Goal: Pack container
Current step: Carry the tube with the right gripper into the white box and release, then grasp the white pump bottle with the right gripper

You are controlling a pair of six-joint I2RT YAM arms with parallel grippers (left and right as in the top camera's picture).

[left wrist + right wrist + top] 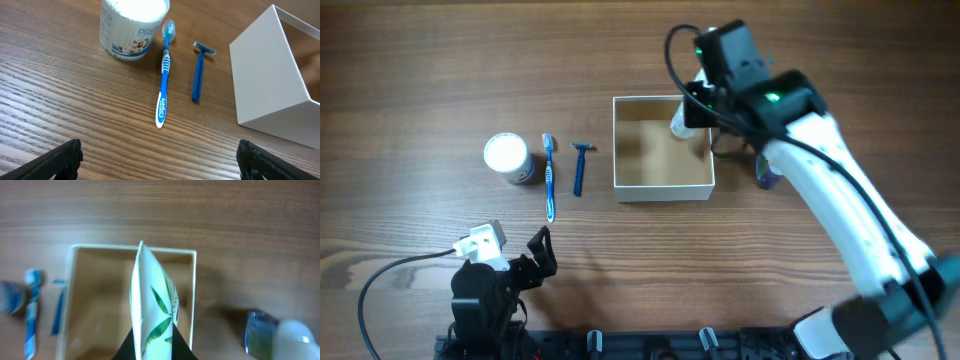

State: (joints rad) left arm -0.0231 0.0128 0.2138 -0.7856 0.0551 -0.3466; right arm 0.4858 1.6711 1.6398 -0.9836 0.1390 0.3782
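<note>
Leaf-printed tube [150, 305] clamped in my right end effector [152, 349], poised over the container [100, 249], which sits on the counter [250, 210] directly beneath. Tube's long axis points down into the opening. Left end effector [160, 167] spread apart, well away.

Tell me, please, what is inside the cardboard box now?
Only bare tan floor shows inside the container. The right gripper holds a leaf-printed white tube over it; the floor beneath the tube is hidden, so whether the tube touches down cannot be told.
</note>
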